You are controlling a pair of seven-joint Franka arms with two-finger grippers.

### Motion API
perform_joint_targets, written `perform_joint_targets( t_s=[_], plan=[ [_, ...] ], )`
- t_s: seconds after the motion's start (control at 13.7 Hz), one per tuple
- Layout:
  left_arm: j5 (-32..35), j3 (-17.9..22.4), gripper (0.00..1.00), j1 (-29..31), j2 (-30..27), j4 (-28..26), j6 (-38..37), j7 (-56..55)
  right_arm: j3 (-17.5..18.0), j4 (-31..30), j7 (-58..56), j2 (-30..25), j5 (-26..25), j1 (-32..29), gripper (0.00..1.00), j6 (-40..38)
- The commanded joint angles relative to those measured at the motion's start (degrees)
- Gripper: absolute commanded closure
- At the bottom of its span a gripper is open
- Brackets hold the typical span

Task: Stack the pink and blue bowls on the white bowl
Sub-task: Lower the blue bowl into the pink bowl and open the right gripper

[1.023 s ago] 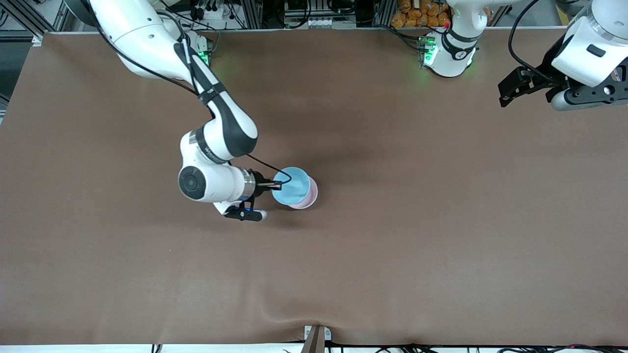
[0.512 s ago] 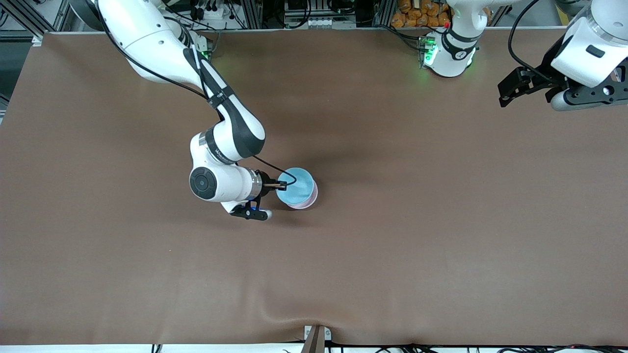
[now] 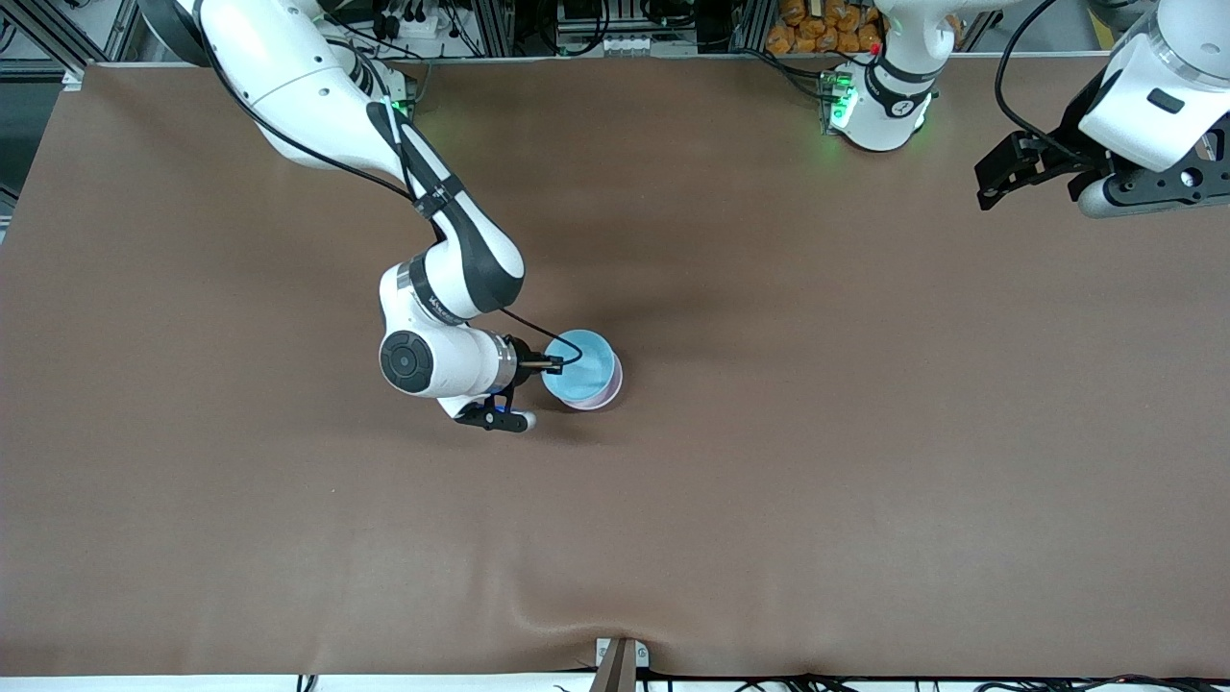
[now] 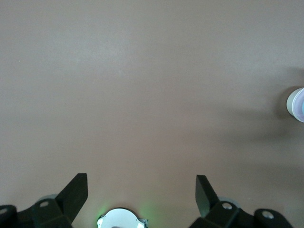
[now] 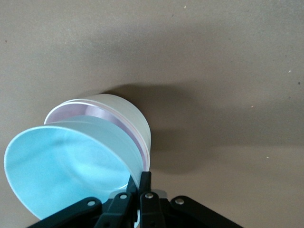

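My right gripper (image 3: 553,364) (image 5: 141,178) is shut on the rim of the light blue bowl (image 3: 579,365) (image 5: 61,166). The bowl hangs tilted over a stack near the table's middle. In that stack the pink bowl (image 3: 611,386) (image 5: 102,114) sits nested inside the white bowl (image 5: 138,126), of which only the outer wall shows. The blue bowl's lower edge overlaps the pink rim; whether they touch I cannot tell. My left gripper (image 3: 990,187) (image 4: 141,190) waits open and empty, high above the left arm's end of the table.
Brown cloth covers the table (image 3: 865,432). The left arm's base (image 3: 879,101) with its green light stands at the table's back edge. A small bracket (image 3: 620,663) sits at the edge nearest the front camera.
The right arm has moved a little toward the stack and lower, bringing the blue bowl further over the pink one. The left arm has not moved.
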Motion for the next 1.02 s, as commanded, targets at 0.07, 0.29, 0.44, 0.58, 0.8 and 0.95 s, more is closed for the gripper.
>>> perform_joint_targets(
  t_s=[0.07, 0.29, 0.44, 0.58, 0.8, 0.95],
  plan=[
    [-0.4, -0.44, 0.0, 0.94, -1.55, -1.15, -0.46, 0.87, -0.63, 0.19, 0.73, 0.4, -0.79, 1.23, 1.0, 1.81],
    [-0.4, -0.44, 0.0, 0.94, -1.55, -1.15, -0.46, 0.87, -0.63, 0.45, 0.11, 0.49, -8.38, 1.23, 0.01, 2.87],
    [-0.4, -0.44, 0.0, 0.94, -1.55, -1.06, -0.46, 0.87, -0.54, 0.72, 0.73, 0.4, -15.1, 2.28, 0.0, 2.69],
    [-0.4, -0.44, 0.0, 0.94, -1.55, -1.06, -0.46, 0.87, -0.45, 0.72, 0.73, 0.31, -14.94, 2.2, 0.0, 2.43],
    [-0.4, -0.44, 0.0, 0.94, -1.55, -1.06, -0.46, 0.87, -0.36, 1.68, 0.47, 0.05, -14.85, 1.5, 0.0, 1.99],
    [-0.4, -0.44, 0.0, 1.11, -1.55, -1.06, -0.46, 0.87, -0.36, 2.38, 0.38, -0.3, -14.85, 1.23, 0.0, 1.9]
  ],
)
